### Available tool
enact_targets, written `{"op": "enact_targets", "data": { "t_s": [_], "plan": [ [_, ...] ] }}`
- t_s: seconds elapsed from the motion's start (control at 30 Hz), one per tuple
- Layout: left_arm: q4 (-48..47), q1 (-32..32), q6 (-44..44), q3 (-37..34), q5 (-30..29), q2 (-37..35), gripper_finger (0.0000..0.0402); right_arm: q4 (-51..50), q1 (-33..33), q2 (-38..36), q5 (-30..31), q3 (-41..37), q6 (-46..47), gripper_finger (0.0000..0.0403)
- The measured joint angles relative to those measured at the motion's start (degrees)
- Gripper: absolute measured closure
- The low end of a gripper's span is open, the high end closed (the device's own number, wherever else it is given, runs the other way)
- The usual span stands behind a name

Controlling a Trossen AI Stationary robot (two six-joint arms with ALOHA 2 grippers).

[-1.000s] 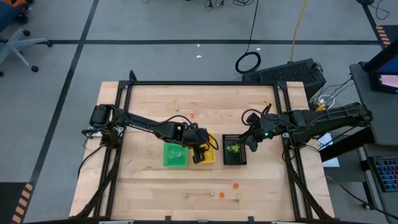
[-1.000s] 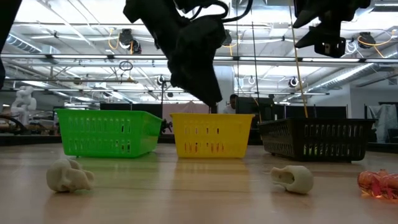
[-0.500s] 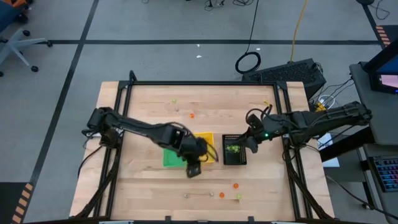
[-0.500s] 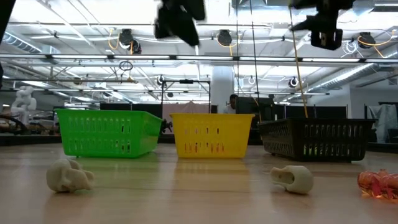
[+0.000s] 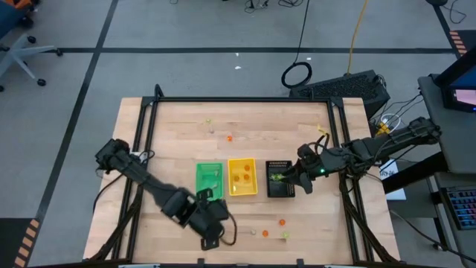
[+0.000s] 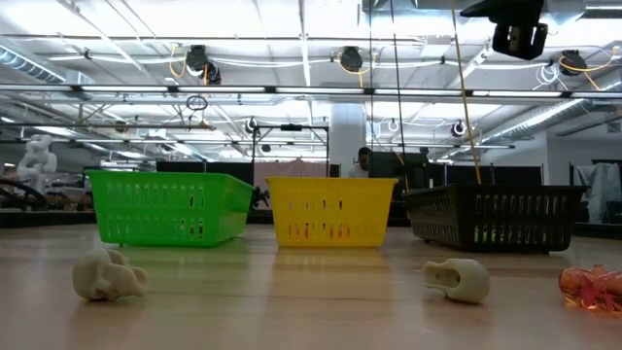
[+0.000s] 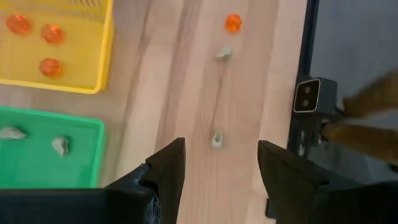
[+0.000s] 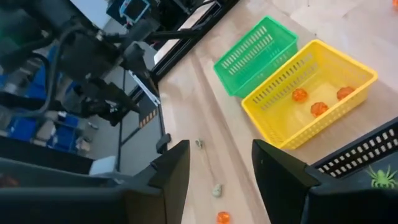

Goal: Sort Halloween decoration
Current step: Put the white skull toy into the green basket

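Three small trays stand side by side mid-table: green [image 5: 209,180], yellow [image 5: 242,176], black [image 5: 280,179]. Three orange trinkets [image 7: 41,34] lie in the yellow tray, two pale ones [image 7: 60,145] in the green tray, and a yellow-green spider [image 8: 376,177] in the black one. Loose on the near strip of table are pale trinkets [image 7: 217,138] [image 7: 224,55], orange ones [image 5: 282,221] and a yellow-green one [image 5: 285,235]. My left gripper [image 5: 214,240] [image 7: 221,149] hovers open above that strip, close to the near edge. My right gripper [image 5: 291,182] [image 8: 221,146] hangs open over the black tray.
Three more trinkets lie far back on the table: an orange one [image 5: 228,137], a yellow-green one [image 5: 209,121] and a pale one. A black frame rail [image 7: 306,74] runs along the near edge, close to my left gripper. The low view shows pale trinkets [image 6: 109,274] [image 6: 457,279] in front of the trays.
My left gripper has swung away from above the yellow tray toward the table's near edge and left the low view; it now hovers over the loose trinkets there. The yellow tray stands uncovered. My right gripper has shifted slightly over the black tray.
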Motion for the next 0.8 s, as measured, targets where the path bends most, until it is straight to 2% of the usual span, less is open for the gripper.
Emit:
{"op": "enact_targets", "data": {
  "t_s": [0.1,0.3,0.5,0.63,0.8],
  "plan": [
    [1.10,-2.88,-2.37,-0.45,-4.43,0.28,0.0203,-0.77,0.16,-0.01,0.01,0.00,-2.38,0.0241],
    [11.12,-5.99,-6.87,-4.33,-7.08,1.83,0.0203,-0.67,0.47,0.00,-3.34,0.00,-1.72,0.0241],
    [13.37,-8.07,-0.78,-5.01,-7.13,5.15,0.0203,-0.66,3.85,-0.02,-4.48,0.00,-2.87,0.0241],
    [13.34,-8.23,0.64,-5.01,-7.46,7.72,0.0203,-0.93,5.46,-0.02,-4.38,0.00,-5.99,0.0241],
    [15.07,-8.05,2.57,-5.01,-7.93,11.00,0.0203,-0.82,6.54,-0.02,-4.31,0.00,-5.58,0.0241]
  ]
}}
